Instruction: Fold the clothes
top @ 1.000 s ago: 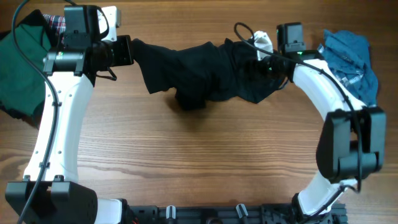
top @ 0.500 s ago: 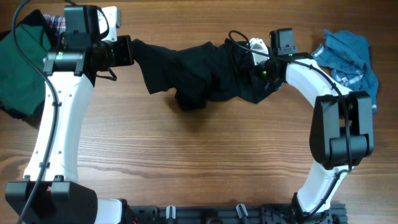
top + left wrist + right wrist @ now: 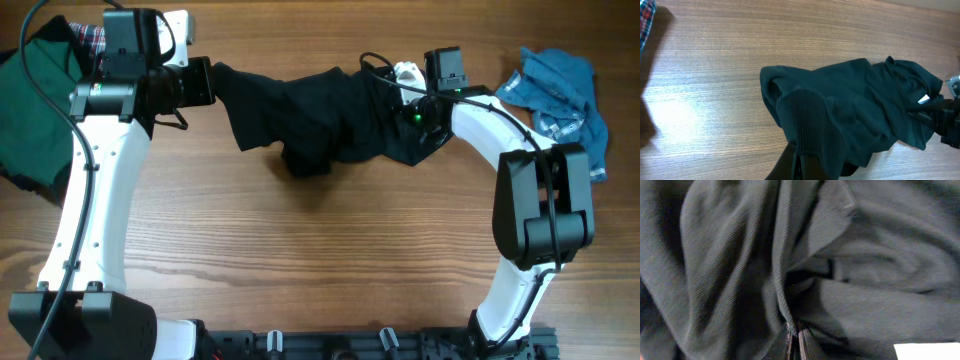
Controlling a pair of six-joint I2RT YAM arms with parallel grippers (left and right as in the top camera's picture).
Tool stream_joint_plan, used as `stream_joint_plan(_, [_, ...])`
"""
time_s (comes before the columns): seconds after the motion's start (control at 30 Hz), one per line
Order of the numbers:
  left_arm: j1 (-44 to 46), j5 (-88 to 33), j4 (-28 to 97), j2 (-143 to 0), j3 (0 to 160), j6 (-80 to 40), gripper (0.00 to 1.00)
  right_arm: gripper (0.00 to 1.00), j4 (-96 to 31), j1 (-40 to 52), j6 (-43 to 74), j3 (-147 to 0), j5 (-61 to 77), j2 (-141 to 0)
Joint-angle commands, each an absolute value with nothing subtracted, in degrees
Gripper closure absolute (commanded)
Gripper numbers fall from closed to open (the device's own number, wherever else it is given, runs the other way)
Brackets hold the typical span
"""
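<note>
My left hand (image 3: 797, 161) is pinched narrow on a ribbed edge of the black shirt (image 3: 855, 115), with the cloth running away from my fingertips across the wooden surface (image 3: 715, 75). My right hand (image 3: 794, 343) is just as narrow, its two tips pressed together on a fold of the same shirt (image 3: 740, 255), which fills that wrist view. A white label (image 3: 925, 351) shows at the lower right corner.

From above, the shirt (image 3: 310, 115) lies with its long axis running left to right along the far half of the surface (image 3: 320, 250), held at one end by my left hand (image 3: 207, 82) and at the other by my right hand (image 3: 408, 108). It is rumpled, not flat, and a bunched lump hangs toward the near side around its middle.

Further right, apart from the shirt, lies the crumpled blue garment (image 3: 565, 95). At the far left edge sit a green cloth (image 3: 25, 110) and a bit of plaid cloth (image 3: 92, 40).
</note>
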State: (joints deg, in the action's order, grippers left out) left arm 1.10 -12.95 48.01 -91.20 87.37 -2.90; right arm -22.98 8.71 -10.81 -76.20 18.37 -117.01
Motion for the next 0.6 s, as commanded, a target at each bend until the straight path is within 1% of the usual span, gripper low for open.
stream_joint_plan(0.0, [0.89,-13.63,47.68,-91.64,88.29,-3.66,0.96,0.96,-22.55,8.16,-7.27,-77.58,14.96,-115.22])
stream_joint_plan(0.2, [0.89,-13.61,46.89,-91.64,88.29,-3.66,0.96,0.96,-23.31,3.03,-1.58,-82.78,15.0,-105.95])
stream_joint_plan(0.37, [0.82,-13.37,46.52,-91.64,88.29,-3.62,0.96,0.96,-28.18,-1.32,-1.52,-89.27,15.66,-101.75])
stream_joint_plan(0.5, [0.84,-13.41,46.61,-91.64,88.29,-3.66,0.96,0.96,-33.21,-1.69,-3.01,-90.08,18.96,-101.82])
stream_joint_plan(0.53, [0.84,-13.41,46.68,-91.64,88.29,-3.66,0.96,0.93,-34.7,-1.69,-3.03,-89.8,19.51,-102.02])
stream_joint_plan(0.57, [0.84,-13.41,46.78,-91.64,88.29,-3.66,0.96,0.64,-35.92,-1.69,-3.14,-89.21,20.49,-102.52])
